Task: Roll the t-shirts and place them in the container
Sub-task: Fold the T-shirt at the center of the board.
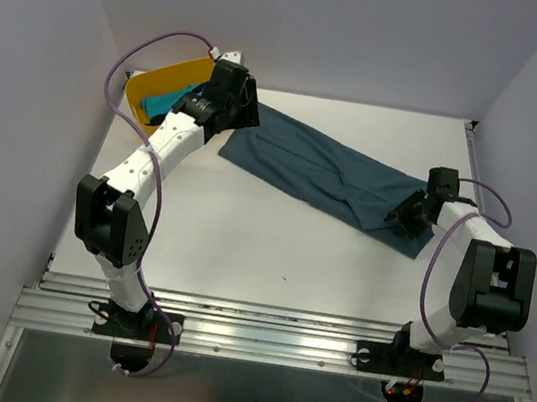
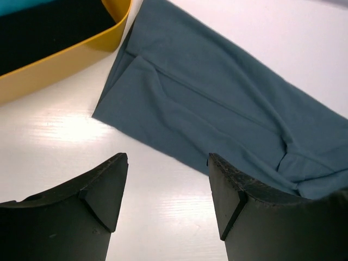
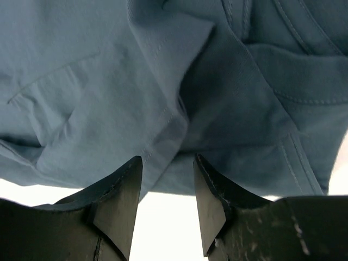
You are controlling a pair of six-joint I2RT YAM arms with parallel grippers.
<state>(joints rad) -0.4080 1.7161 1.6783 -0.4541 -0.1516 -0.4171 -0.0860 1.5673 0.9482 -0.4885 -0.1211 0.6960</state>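
Hovering jaws-spread and empty at the lower-right end of the flat, folded slate-blue cloth t-shirt (image 1: 323, 174), the right gripper (image 3: 167, 159) has no roll begun, nor has the spread left gripper (image 2: 168, 160) at its upper-left end, by the yellow oval plastic tub (image 2: 60, 57) holding the turquoise t-shirt (image 1: 167, 103) and black t-shirt (image 2: 49, 24).

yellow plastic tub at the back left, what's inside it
The yellow oval plastic tub holds a bright turquoise cloth and a black cloth. Whatever lies beneath them is covered.
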